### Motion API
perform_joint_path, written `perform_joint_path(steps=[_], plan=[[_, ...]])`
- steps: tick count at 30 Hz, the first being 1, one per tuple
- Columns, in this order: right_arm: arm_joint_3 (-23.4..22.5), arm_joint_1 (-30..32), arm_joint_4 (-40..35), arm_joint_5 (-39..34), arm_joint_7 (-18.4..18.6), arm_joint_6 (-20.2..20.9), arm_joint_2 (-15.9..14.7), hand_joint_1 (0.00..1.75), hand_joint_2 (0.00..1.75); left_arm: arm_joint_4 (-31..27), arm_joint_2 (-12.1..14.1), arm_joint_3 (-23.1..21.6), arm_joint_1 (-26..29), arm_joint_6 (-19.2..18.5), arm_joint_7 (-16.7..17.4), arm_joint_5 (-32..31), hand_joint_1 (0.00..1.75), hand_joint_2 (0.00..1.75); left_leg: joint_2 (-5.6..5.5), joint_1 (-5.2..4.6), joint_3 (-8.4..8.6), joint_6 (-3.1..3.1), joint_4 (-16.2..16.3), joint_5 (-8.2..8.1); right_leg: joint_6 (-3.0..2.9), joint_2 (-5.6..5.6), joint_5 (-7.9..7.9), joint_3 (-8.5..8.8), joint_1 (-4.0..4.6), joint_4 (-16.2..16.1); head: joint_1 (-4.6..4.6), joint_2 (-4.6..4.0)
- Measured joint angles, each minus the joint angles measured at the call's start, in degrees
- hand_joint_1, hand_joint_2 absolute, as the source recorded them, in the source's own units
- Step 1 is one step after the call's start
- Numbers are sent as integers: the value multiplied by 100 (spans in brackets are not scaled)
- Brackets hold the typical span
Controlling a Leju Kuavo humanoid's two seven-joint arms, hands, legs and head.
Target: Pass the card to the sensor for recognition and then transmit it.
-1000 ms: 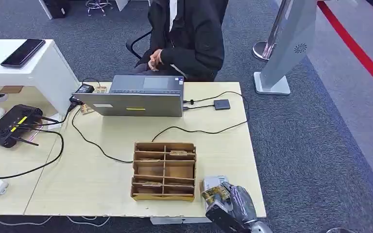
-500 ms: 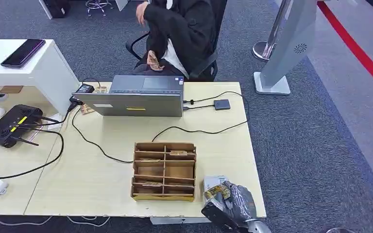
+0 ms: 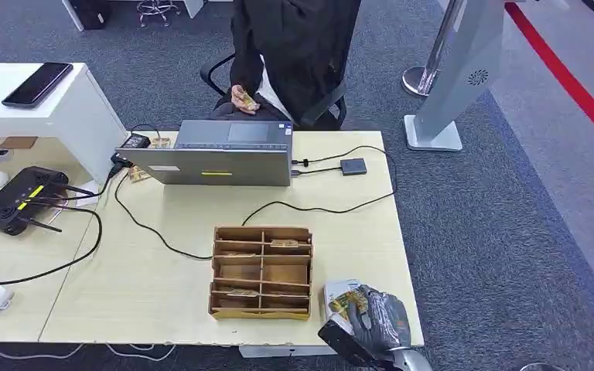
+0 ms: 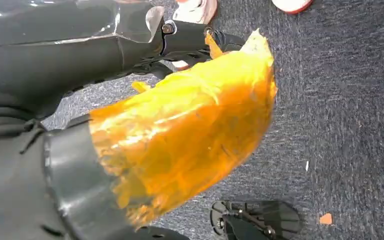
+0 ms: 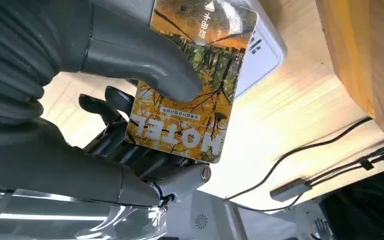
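The card (image 5: 192, 75), a hotel key card printed with autumn trees, is already in your right hand (image 3: 375, 321), so the pickup looks done. In the right wrist view the thick thumb (image 5: 140, 57) presses on the card's printed face and the darker fingers back it from behind; call that a firm pinch. From the head view you can see the hand at the near right corner of the table (image 3: 162, 305), just right of the wooden divider box (image 3: 261, 272).

The card sits over the white sensor pad (image 3: 339, 292) lying on the table there. The right wrist view shows the pad's white edge just behind the card; whether the two touch, you cannot tell. I'd judge you are in the recognition step now.

What remains is the handover. A person (image 3: 298, 46) sits at the far side behind the laptop (image 3: 216, 153), well apart from the card, so expect a long reach across.

Your left hand (image 4: 180, 135) hangs over the carpet, wrapped in orange film; whether its fingers are spread or curled, you cannot tell.
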Motion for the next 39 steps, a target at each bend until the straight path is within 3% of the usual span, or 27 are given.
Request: perform_joint_path(steps=[39], plan=[[-223, 13, 20, 448, 164, -76, 96, 175, 175, -2, -4, -74, -9, -2, 0, 52, 0, 0, 0, 0, 12, 0, 0, 0, 0, 0, 0, 11, 0, -1, 0, 0]])
